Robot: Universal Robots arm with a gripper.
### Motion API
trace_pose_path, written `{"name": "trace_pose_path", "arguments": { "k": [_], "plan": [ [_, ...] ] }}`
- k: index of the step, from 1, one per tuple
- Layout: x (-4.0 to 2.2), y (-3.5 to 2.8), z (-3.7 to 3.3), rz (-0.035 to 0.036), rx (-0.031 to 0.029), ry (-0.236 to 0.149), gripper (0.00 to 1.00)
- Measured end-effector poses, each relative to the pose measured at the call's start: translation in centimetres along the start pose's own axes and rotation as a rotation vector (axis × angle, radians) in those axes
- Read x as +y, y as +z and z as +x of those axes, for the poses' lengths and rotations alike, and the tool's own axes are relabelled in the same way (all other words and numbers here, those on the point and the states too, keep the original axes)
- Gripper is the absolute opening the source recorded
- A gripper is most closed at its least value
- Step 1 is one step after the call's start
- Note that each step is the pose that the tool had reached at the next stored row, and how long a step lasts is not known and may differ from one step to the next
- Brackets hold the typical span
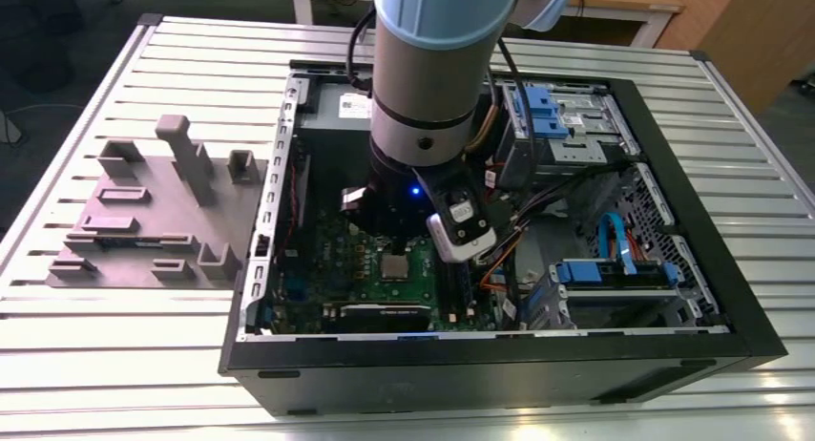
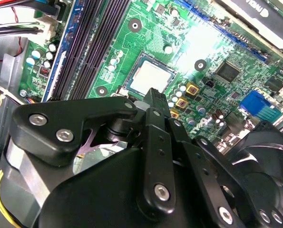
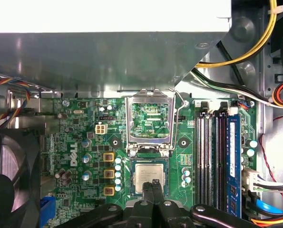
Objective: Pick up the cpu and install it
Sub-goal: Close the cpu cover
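The cpu [image 3: 147, 175] is a small silver-grey square lying flat in its socket on the green motherboard [image 3: 79, 142]; it also shows as cpu [image 2: 151, 76] and cpu [image 1: 397, 264]. The shiny socket frame [image 3: 149, 121] stands hinged open just beyond it. My gripper [image 3: 153, 184] hangs over the chip's near edge inside the computer case [image 1: 713, 307], black fingers pressed together with nothing between them. The same shut gripper [image 2: 153, 94] appears in the second wrist view. I cannot tell whether the tips touch the chip.
Dark memory slots [image 3: 212, 156] run beside the socket. A black fan [image 3: 8, 185] sits on the other side. The big grey box [image 3: 108, 52] overhangs the board's far end, with cable bundles [image 3: 255, 42] near it. A grey fixture tray [image 1: 153, 212] lies outside the case at the exterior view's left.
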State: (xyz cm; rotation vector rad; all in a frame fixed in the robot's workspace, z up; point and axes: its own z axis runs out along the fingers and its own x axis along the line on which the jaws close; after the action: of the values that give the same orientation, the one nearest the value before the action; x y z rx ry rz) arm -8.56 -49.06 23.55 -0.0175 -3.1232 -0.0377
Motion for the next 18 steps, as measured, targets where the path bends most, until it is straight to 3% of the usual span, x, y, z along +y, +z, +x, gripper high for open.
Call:
{"name": "trace_pose_path", "arguments": {
  "k": [18],
  "plan": [
    [0.0, 0.0, -0.31, 0.0002, 0.0004, -0.016, 0.1]
  ]
}}
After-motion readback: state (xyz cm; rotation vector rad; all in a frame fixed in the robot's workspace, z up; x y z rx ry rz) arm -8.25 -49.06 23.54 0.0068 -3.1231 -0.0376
